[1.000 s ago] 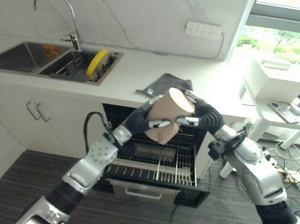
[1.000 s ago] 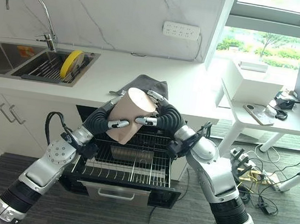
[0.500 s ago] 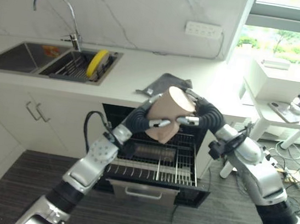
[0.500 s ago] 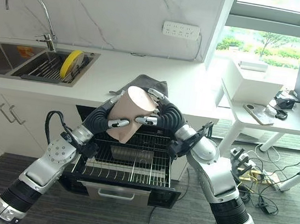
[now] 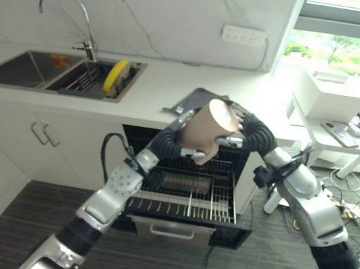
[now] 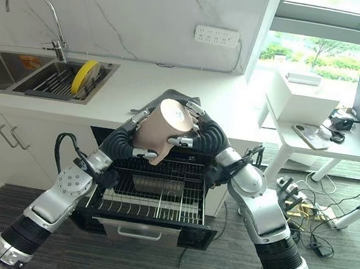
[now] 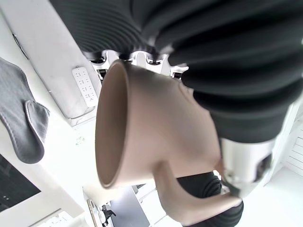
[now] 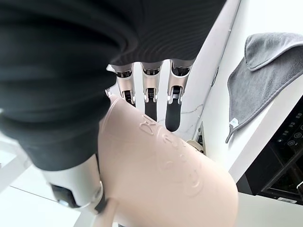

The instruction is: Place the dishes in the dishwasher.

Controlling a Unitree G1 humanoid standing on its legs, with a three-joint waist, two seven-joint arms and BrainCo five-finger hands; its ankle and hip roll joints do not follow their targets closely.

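Note:
A beige mug [image 5: 208, 128] hangs tilted above the open dishwasher rack [image 5: 188, 200], its mouth turned up and to the right. My left hand [image 5: 177, 146] comes in from the lower left and curls round the mug's lower side. From the right, my right hand [image 5: 250, 132] clasps its upper side. The left wrist view shows the mug [image 7: 156, 137] with its handle pointing away from the dark cover. In the right wrist view the fingers [image 8: 150, 94] lie along the mug [image 8: 165, 175]. A yellow plate [image 5: 116, 75] stands on edge in the sink's drying rack.
A grey cloth [image 5: 194, 100] lies on the white counter behind the mug. The sink [image 5: 29, 68] and tap [image 5: 83, 15] are at the far left. A white side table [image 5: 339, 139] with a box stands to the right. The pulled-out rack has bare wire rows.
Both hands have lifted the mug a little up and to the right and turned it, so its mouth now faces more to the right.

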